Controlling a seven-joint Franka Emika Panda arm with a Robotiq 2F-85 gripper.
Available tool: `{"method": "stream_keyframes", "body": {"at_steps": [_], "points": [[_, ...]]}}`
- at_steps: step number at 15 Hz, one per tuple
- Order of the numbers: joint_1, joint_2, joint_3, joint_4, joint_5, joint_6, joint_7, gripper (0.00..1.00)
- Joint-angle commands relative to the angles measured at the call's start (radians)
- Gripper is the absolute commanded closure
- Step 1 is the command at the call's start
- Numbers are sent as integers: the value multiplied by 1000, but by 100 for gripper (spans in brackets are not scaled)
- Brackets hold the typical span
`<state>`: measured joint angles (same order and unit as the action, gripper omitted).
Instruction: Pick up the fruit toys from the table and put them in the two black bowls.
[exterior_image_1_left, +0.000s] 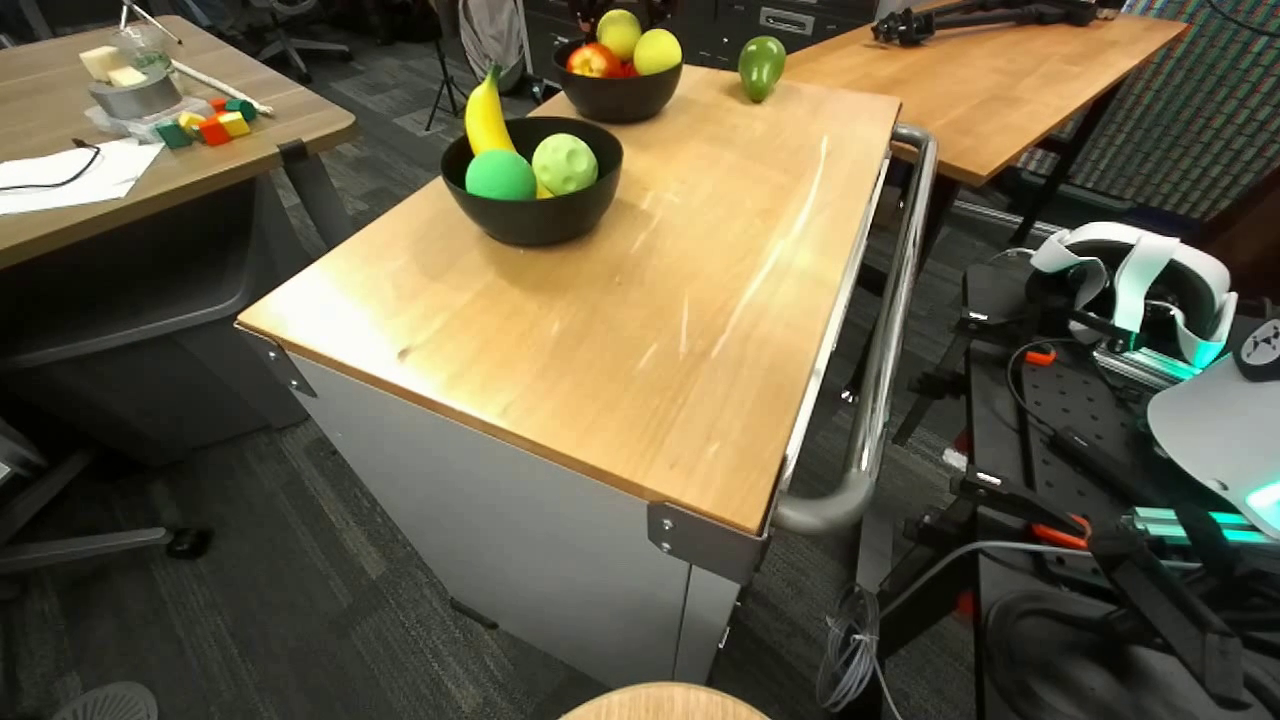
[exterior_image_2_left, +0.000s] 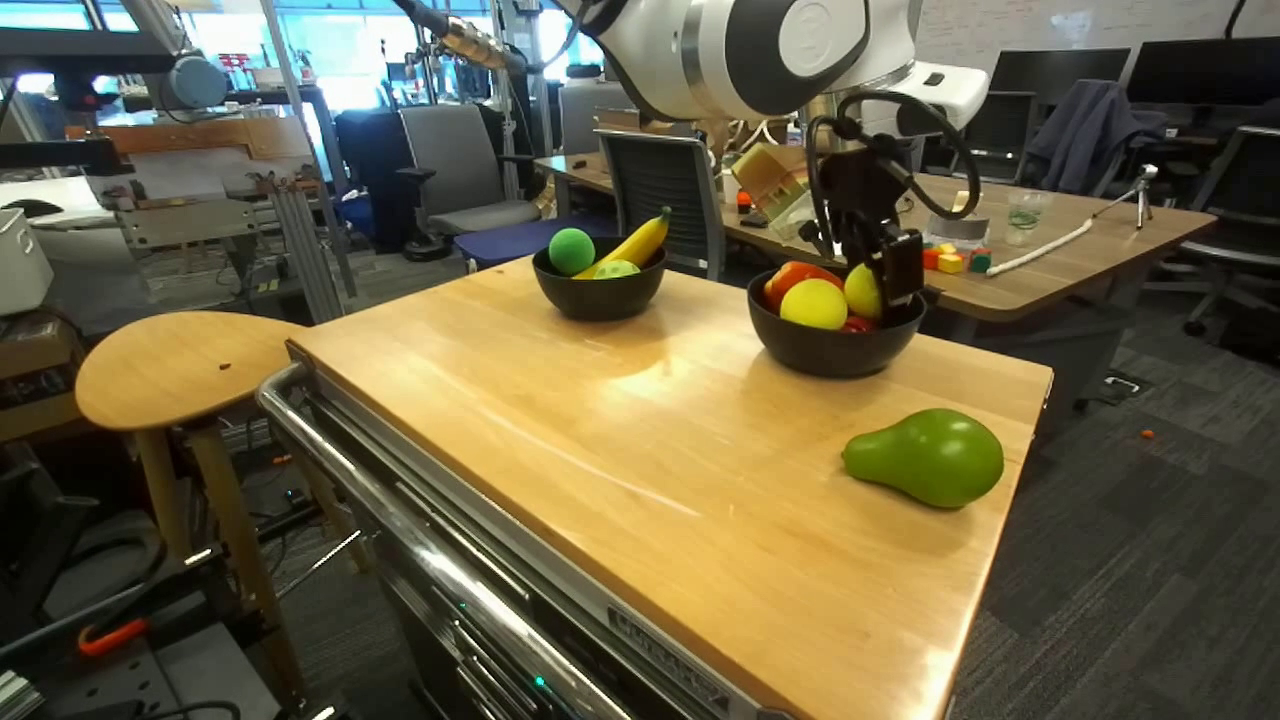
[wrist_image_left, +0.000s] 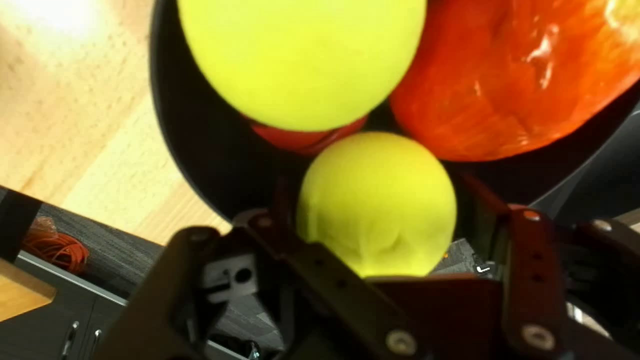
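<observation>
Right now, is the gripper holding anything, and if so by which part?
Nothing, it appears: in the wrist view the gripper stands open around a yellow-green fruit, with a gap showing beside the fruit.

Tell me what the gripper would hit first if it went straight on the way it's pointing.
Probably the yellow fruit between its fingers; depth is unclear in the wrist view, so the fingers could touch the bowl first.
</observation>
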<state>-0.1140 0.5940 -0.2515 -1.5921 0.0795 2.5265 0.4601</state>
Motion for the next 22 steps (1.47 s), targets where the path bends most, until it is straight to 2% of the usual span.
{"method": "stream_keyframes", "body": {"at_steps": [1, 4, 7, 10, 12, 13, 14, 16, 18, 19, 20, 22], "points": [[44, -149, -38, -158, -38, 76, 43, 0], [67, -280, -65, -280, -62, 147, 71, 0], [62, -432, -82, -402, -95, 136, 89, 0], [9, -580, -75, -509, -79, 64, 76, 0], [-43, -639, -67, -534, -40, -53, 41, 0], [-66, -644, -67, -525, -24, -113, 53, 0], [-65, -578, -46, -486, -50, -45, 60, 0], [-94, -618, -48, -505, -43, -103, 57, 0], [-98, -625, -47, -512, -41, -109, 57, 0], [-97, -591, -42, -516, -28, 8, 108, 0], [-101, -568, -41, -515, -23, 67, 135, 0], [-108, -508, -47, -500, -38, 102, 195, 0]]}}
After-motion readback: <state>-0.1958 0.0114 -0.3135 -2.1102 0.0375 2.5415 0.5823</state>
